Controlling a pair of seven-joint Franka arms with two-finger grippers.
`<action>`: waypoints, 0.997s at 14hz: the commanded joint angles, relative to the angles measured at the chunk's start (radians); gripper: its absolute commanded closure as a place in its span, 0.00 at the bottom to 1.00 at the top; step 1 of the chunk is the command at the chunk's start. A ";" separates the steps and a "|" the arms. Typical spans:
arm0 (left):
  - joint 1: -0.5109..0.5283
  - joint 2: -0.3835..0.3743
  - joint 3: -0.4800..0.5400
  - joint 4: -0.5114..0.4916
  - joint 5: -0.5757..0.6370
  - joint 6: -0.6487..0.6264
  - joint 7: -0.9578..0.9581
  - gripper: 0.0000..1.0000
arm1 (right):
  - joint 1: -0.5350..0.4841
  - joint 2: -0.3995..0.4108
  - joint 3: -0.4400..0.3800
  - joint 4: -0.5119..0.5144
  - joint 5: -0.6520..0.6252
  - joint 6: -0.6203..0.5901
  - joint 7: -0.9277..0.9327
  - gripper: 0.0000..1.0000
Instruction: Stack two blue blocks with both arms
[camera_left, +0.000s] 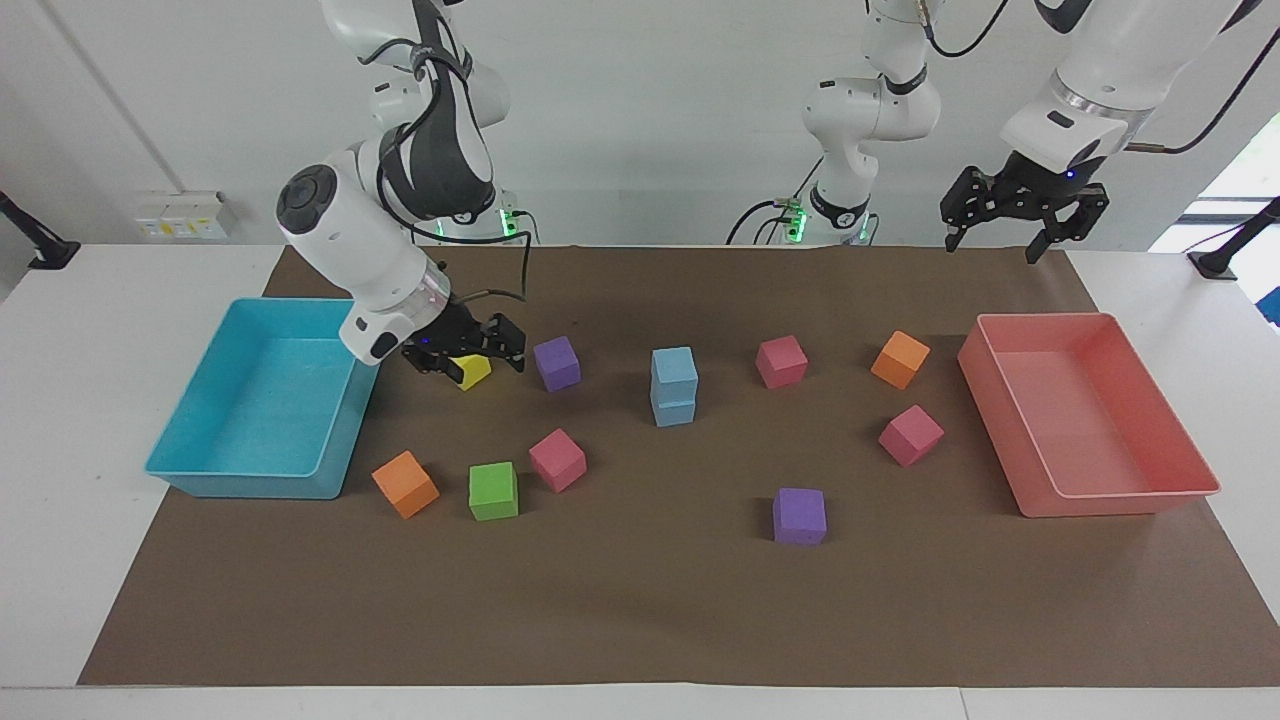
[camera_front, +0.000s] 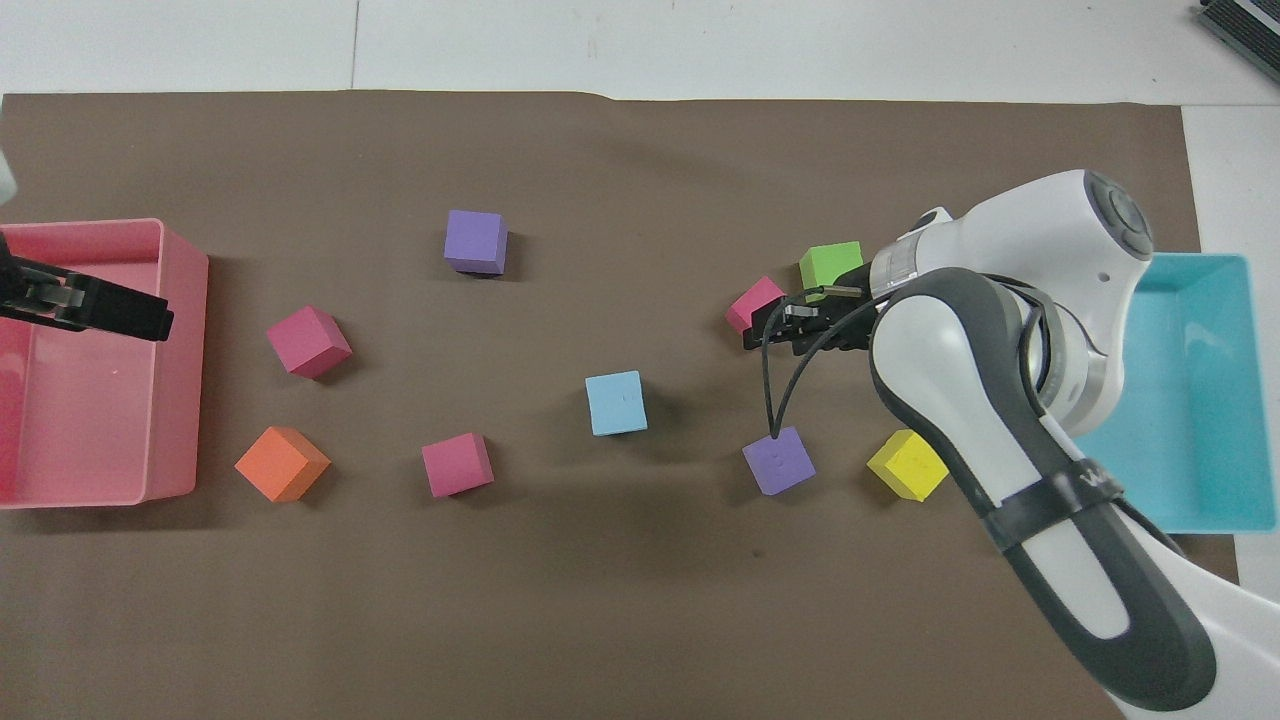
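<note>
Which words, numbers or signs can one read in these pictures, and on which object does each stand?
No text can be read in full.
White mark on the dark band of the right arm: too small to read.
Yellow stickers on the wall sockets: too small to read.
Blue blocks, cyan tray, pink tray: no lettering seen.

No legible txt, labels, brands or nos. anywhere. Right arm (camera_front: 1040, 520) has a small light mark on its dark band, too small to read. Cubes, trays, mat: plain, no print.
</note>
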 joint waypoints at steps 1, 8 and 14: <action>0.029 -0.021 -0.013 -0.053 -0.020 0.019 0.017 0.00 | -0.030 -0.032 0.009 0.011 -0.120 -0.062 0.075 0.00; 0.031 -0.023 -0.014 -0.052 -0.010 0.012 0.008 0.00 | -0.133 -0.069 0.010 -0.011 -0.253 -0.194 0.187 0.00; 0.031 -0.023 -0.014 -0.052 -0.010 0.012 0.008 0.00 | -0.220 -0.113 0.009 -0.014 -0.343 -0.178 0.127 0.00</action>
